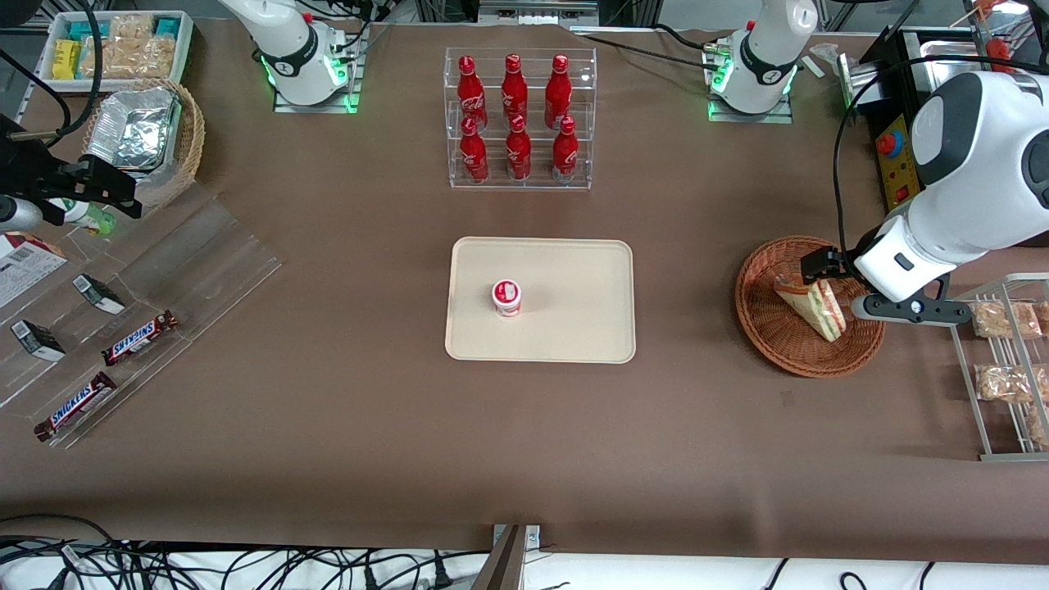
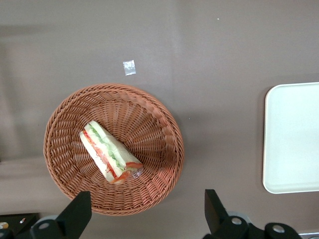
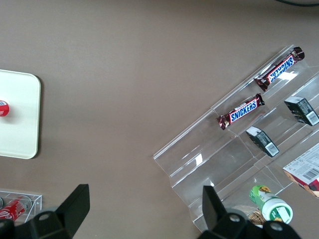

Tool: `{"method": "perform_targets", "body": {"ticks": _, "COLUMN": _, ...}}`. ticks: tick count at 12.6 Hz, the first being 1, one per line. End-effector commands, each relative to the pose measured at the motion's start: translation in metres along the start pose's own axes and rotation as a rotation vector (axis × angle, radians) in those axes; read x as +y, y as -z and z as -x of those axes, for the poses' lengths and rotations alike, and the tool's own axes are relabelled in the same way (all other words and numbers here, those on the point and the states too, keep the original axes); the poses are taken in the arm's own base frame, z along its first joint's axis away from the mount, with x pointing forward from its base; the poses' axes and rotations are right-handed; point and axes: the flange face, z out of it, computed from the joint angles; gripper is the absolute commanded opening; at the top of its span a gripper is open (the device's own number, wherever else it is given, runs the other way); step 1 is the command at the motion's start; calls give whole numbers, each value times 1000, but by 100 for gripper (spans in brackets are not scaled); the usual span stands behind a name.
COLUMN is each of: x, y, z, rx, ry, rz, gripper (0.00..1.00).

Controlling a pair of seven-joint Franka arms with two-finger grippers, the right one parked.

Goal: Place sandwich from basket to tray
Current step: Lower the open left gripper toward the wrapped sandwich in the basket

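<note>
The wrapped triangular sandwich (image 1: 811, 305) (image 2: 110, 153) lies in the round reddish-brown wicker basket (image 1: 778, 344) (image 2: 149, 119), toward the working arm's end of the table. My gripper (image 1: 828, 264) (image 2: 144, 215) hovers above the basket, over the rim farther from the front camera. It is open, its fingers spread wide with nothing between them. The cream tray (image 1: 574, 328) (image 2: 294, 139) sits mid-table, apart from the basket. A small red-and-white lidded cup (image 1: 506, 297) stands on it.
A clear rack of red bottles (image 1: 519, 119) stands farther from the front camera than the tray. A metal rack of snack bags (image 1: 1004, 369) stands beside the basket. An acrylic stand with Snickers bars (image 1: 139, 336) and a pale basket of foil containers (image 1: 143, 139) lie toward the parked arm's end.
</note>
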Motion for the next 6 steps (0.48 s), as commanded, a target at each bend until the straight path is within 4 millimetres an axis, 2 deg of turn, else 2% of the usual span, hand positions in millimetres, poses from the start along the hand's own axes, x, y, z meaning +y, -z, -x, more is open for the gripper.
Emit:
{"method": "perform_targets", "body": {"ticks": 1, "x": -3, "y": 6, "z": -2, "rx": -6, "ry": 20, "rz": 0, "gripper": 100}}
{"method": "perform_targets", "body": {"ticks": 5, "x": -4, "y": 4, "z": -3, "rx": -9, "ry": 11, "rz": -8, "gripper": 100}}
{"method": "perform_targets", "body": {"ticks": 6, "x": -10, "y": 5, "z": -3, "rx": -7, "ry": 18, "rz": -11, "gripper": 100}}
